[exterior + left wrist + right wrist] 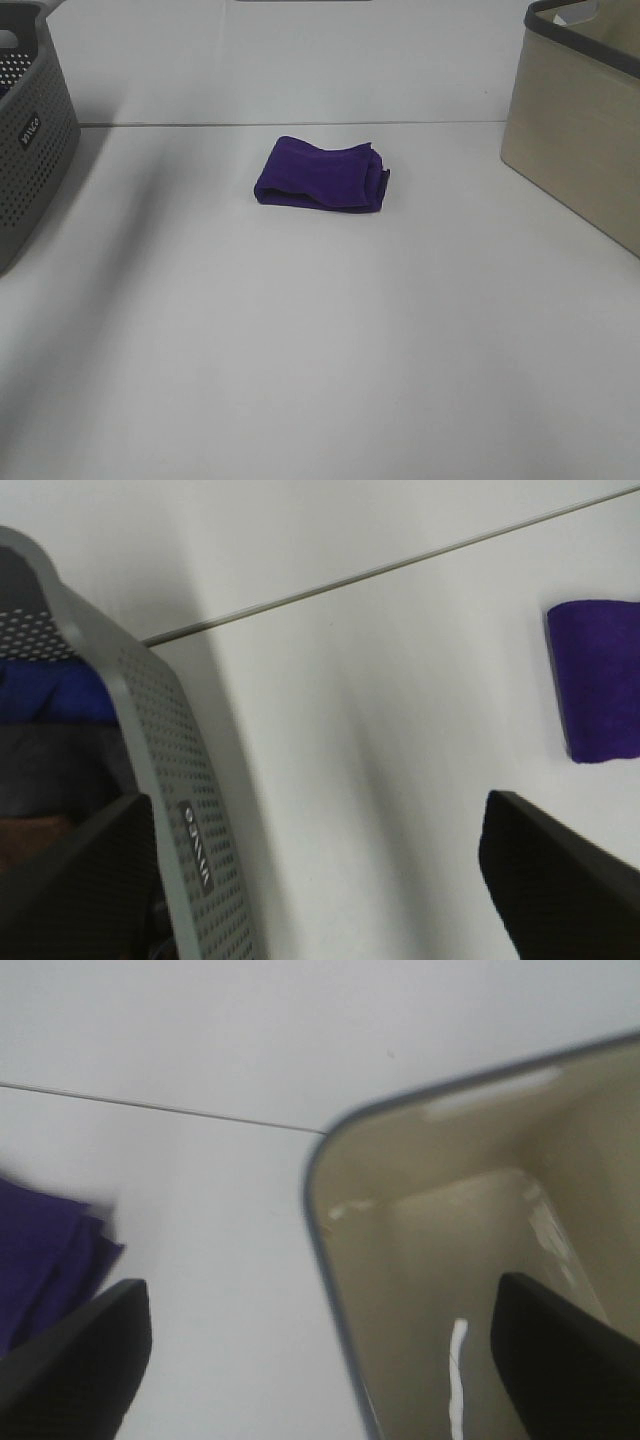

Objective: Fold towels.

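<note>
A purple towel (322, 175) lies folded into a small thick rectangle on the white table, toward the back middle. Its edge also shows in the left wrist view (597, 680) and in the right wrist view (45, 1255). Neither arm shows in the exterior high view. My left gripper (320, 880) is open and empty, above the table beside the grey basket, well left of the towel. My right gripper (320, 1360) is open and empty, above the rim of the beige bin, right of the towel.
A grey perforated basket (30, 130) stands at the left edge; the left wrist view shows blue, dark and brown cloth (50, 690) inside it. A beige bin with a dark rim (585, 120) stands at the right; its inside (470, 1280) looks empty.
</note>
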Motion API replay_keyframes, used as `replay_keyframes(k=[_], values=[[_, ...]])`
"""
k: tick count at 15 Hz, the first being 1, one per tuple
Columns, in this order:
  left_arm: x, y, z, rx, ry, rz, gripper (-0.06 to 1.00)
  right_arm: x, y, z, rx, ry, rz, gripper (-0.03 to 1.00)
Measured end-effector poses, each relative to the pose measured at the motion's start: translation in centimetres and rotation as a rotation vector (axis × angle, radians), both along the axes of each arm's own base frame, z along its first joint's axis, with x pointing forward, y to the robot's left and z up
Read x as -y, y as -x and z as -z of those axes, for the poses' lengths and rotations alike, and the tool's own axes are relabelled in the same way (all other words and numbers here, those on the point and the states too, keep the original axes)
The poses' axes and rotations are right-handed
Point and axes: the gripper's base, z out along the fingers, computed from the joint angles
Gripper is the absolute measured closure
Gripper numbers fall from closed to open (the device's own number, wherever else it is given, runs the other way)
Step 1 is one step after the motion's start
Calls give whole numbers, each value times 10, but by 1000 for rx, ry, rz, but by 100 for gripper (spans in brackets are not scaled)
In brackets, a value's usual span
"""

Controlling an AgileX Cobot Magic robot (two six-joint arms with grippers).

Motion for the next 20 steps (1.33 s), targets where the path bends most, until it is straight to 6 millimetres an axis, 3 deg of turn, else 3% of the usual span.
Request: replay_keyframes(k=[1,3,4,5,8,10,12,16,18,19,20], values=[[-3,7,-4,-2,0,-5,14,16,6,3,-28,-2,38,7],[-13,46,-20,-20,-19,-16,14,49,62,-1,-113,-28,140,7],[-15,73,-34,-9,-14,-19,14,51,106,-10,-125,-31,161,7],[-21,130,-51,12,7,-39,14,38,204,-28,-74,-24,163,7],[-29,216,-48,77,28,-47,14,22,321,-9,26,3,138,8],[-33,262,-27,111,49,-57,14,14,378,9,200,45,116,8],[-37,294,-12,175,44,-59,14,10,407,32,271,47,115,8],[-47,366,38,255,22,-65,14,-2,462,70,382,25,90,9],[-49,388,57,293,30,-65,14,-3,469,78,411,26,86,9],[-52,412,75,375,27,-66,14,-4,470,88,402,-3,33,9],[-54,423,75,451,35,-67,14,-3,468,92,389,-6,-5,9]])
